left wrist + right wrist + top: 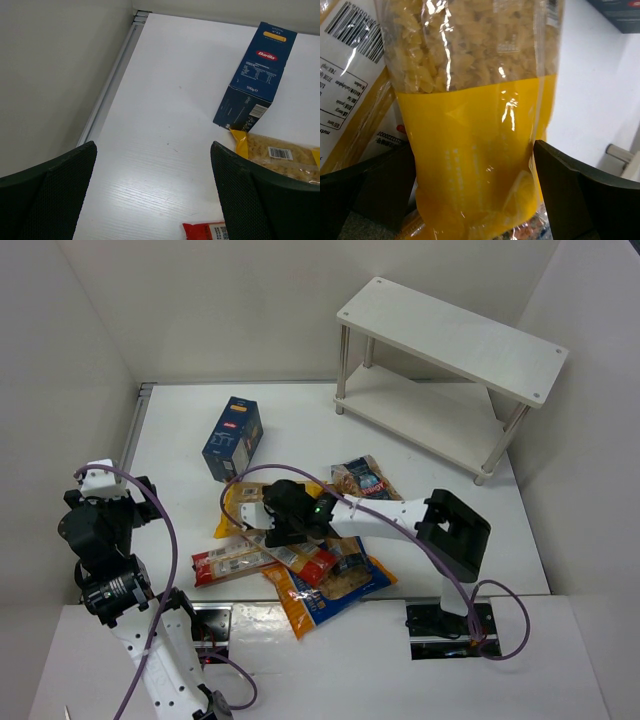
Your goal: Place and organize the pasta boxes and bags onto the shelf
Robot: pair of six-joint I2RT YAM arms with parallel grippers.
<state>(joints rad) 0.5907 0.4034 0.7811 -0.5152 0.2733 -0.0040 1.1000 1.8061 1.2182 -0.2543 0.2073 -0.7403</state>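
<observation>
Pasta packs are not yet on the shelf (450,335): both its boards are bare, so by my judgement no part of the task is done. The blue box (232,438) lies flat on the table (300,410), well to the left of the shelf. The other packs make one loose heap in front of the shelf, toward the arms: the yellow bag (470,150), the red packs (225,562), the orange bag (330,590) and the small clear bag (365,478).

The right tool (475,200) is released, with one finger on each side of the yellow bag's lower end, and not clenched on it. The left tool (152,190) is also released and holds nothing, far left of the shelf. Every pack remains to be moved and ordered.
</observation>
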